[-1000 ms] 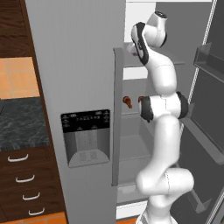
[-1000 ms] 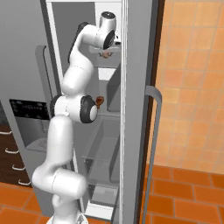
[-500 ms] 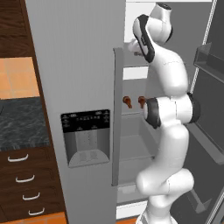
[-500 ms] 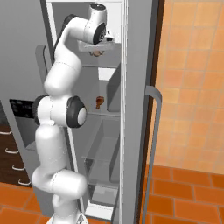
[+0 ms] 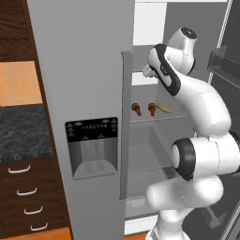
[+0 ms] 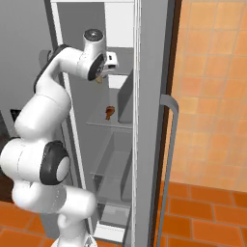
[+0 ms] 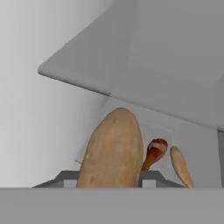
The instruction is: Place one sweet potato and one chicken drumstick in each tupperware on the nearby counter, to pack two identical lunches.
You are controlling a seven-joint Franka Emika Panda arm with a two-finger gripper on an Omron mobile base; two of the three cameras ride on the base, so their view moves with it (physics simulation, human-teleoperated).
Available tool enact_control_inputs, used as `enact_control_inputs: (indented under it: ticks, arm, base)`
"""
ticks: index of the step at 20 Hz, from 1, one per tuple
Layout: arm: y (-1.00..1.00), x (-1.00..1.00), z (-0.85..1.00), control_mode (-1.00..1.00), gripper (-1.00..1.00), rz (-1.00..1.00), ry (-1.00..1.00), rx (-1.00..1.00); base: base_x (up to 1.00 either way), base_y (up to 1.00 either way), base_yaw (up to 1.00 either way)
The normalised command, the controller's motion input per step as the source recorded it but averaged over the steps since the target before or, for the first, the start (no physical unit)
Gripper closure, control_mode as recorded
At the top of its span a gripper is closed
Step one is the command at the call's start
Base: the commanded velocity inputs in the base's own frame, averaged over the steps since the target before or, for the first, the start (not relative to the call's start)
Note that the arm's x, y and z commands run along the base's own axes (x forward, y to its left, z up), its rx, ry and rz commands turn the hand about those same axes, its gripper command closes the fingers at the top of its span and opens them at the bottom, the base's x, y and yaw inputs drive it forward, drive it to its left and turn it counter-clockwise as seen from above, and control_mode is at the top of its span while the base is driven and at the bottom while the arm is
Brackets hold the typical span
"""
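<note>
My gripper point(image 7: 111, 183) grips one sweet potato point(image 7: 113, 151), raised above the fridge shelf point(image 5: 154, 118); two chicken drumsticks point(image 5: 136, 108) and another sweet potato point(image 5: 164, 108) lie along its front edge.

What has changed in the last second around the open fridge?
The gripper, shut on a tan oval sweet potato, drew back and slightly down inside the fridge. Two reddish-brown chicken drumsticks and the other sweet potato stayed on their shelf.
</note>
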Motion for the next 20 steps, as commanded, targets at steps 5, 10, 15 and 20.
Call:
enact_control_inputs:
  ticks: [5,10,15,20]
  arm:
    - [0.04,-1.00,-0.45,-1.00,1.00,-0.14,-0.02,-0.04]
    - [0.02,-0.99,-0.47,-1.00,1.00,-0.14,0.00,-0.02]
    - [0.01,-0.77,-0.35,1.00,1.00,-0.07,-0.03,0.00]
    - [0.00,0.00,0.00,1.00,1.00,0.00,0.00,0.00]
  base:
    - [0.00,0.00,0.00]
    - [0.00,0.00,0.00]
    - [-0.20,0.01,-0.01]
    - [-1.00,0.38,-0.03]
